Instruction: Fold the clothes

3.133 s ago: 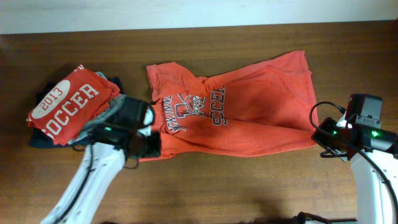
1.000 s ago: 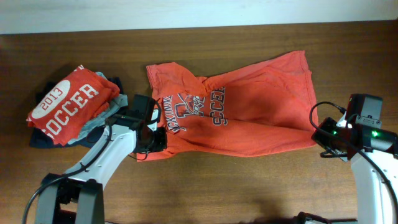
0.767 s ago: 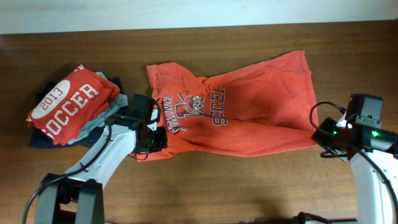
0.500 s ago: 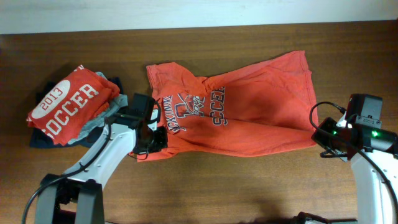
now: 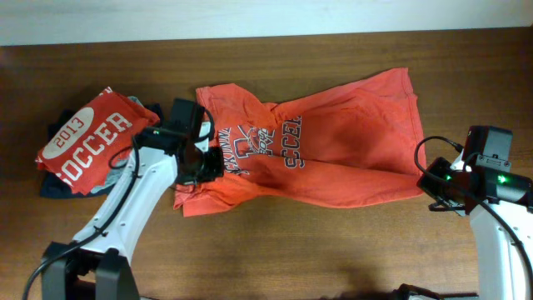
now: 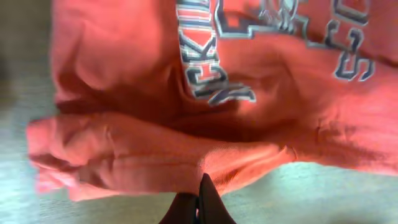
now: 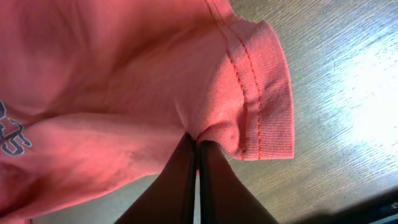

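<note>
The orange-red T-shirt (image 5: 350, 154) lay crumpled across the middle of the tabletop (image 5: 291, 258), reaching from left of centre almost to the right edge, with its chest print facing up. Over the preceding second the left gripper (image 6: 199, 202) went from partly open to fully together. The left wrist view showed its fingers pinched on a bunched fold at the shirt's near-left edge. In the same interval the left arm shifted from the near side of the garment toward the far edge, so that the gripper stood beside the left end of the print. A rumpled flap at the shirt's near-left corner, previously covered by the arm, came into view. The right gripper (image 7: 197, 158) had not moved: its fingers were clamped on the shirt just inside a stitched edge at the near-right corner. Both ends were therefore secured, and the fold was judged to have just begun, with the near edge starting to be drawn toward the far side. No crease was yet laid. The red shirt printed "2013 SOCCER" (image 5: 87, 137) rested on a folded pile near the left edge, to the left of the T-shirt.
</note>
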{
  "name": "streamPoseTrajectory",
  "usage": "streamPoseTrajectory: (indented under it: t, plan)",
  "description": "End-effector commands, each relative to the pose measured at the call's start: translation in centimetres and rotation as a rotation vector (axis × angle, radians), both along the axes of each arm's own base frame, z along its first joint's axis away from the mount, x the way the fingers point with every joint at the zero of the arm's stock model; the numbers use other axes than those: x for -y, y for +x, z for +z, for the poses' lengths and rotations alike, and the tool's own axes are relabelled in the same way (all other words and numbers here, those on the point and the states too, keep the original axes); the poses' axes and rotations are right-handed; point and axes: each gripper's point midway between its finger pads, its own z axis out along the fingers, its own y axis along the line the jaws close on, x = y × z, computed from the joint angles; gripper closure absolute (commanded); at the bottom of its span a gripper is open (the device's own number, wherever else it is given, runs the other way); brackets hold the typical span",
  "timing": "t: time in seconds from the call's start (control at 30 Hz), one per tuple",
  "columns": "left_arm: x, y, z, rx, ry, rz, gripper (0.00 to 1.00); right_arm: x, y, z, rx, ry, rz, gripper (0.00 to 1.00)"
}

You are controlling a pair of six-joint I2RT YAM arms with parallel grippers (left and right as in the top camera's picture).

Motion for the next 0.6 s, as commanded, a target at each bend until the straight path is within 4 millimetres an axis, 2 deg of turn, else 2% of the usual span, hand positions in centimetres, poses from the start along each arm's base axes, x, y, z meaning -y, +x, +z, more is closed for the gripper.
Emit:
streamPoseTrajectory:
  t: [0.0, 0.1, 0.2, 0.37, 0.57]
  plan:
    - [-1.1, 2.0, 4.3, 0.143, 0.055, -0.006, 0.99, 0.1, 0.5, 1.1, 0.032, -0.019, 0.011, 0.96]
    - [-1.7, 2.8, 8.5, 0.267, 0.074, -0.007, 0.99, 0.1, 0.6, 1.3, 0.039, -0.021, 0.014, 0.96]
    - [-2.3, 2.8, 13.0, 0.392, 0.076, 0.015, 0.99, -0.5, 1.0, 2.7, 0.078, -0.023, 0.096, 0.96]
    - [-3.3, 1.3, 19.9, 0.565, 0.071, 0.038, 1.0, -0.8, 0.4, 7.3, 0.157, -0.055, 0.115, 0.96]
    - [-5.0, -2.2, 28.5, 0.767, 0.083, 0.056, 1.0, -1.5, -1.1, 14.1, 0.297, -0.108, 0.128, 0.96]
